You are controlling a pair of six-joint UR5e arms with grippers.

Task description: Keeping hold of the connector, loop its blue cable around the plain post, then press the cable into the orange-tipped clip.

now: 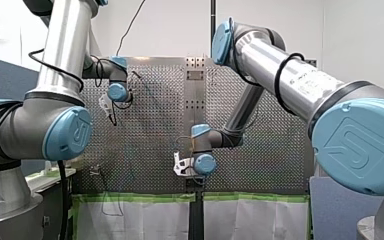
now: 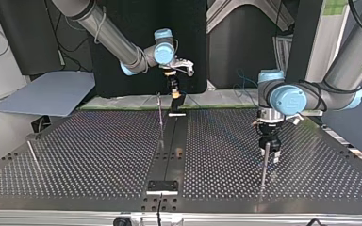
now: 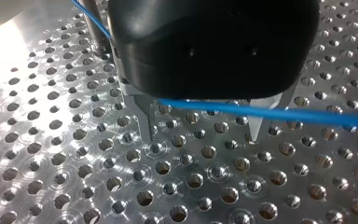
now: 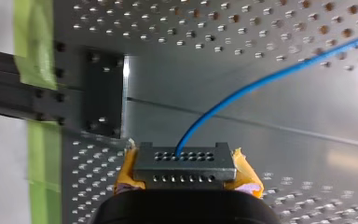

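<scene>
In the right wrist view my right gripper [image 4: 184,173] is shut on a grey connector [image 4: 184,162], held between yellow pads [image 4: 245,171]. A blue cable [image 4: 242,91] leaves the connector and runs out over the plate. In the top view this gripper [image 2: 176,100] hangs at the table's far middle. My left gripper [image 3: 203,136] is open, its metal fingers [image 3: 145,122] just above the plate; the blue cable [image 3: 270,112] crosses the gap between them, not gripped. A plain post [image 3: 92,23] stands beside it with the cable against it. A small white piece [image 2: 179,152] sits on the centre strip.
A thin upright post [image 2: 265,165] stands just in front of my left gripper [image 2: 268,149] in the top view. Another rod [image 2: 34,157] leans at that view's left. A dark bracket [image 2: 162,186] sits at the near edge. Green tape [image 4: 33,42] lines the table's border.
</scene>
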